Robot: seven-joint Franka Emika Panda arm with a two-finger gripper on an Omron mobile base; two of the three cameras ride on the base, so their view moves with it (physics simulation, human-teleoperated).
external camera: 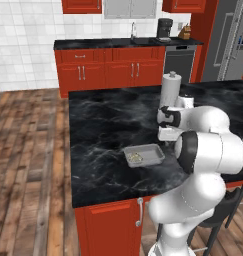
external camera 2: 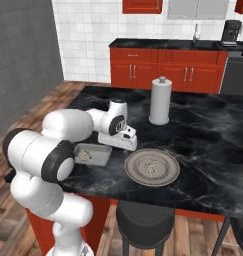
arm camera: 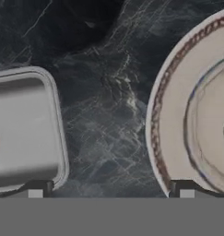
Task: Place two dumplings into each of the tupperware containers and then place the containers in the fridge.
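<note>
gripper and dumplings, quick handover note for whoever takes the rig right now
Gripper: open, empty, low over the counter between tupperware container and plate.
Dumplings: some already in the container; more on the plate; exact counts unclear.
Fridge: shut, behind the island.
Left: finish filling, locate the second container, move both to the fridge.
</note>
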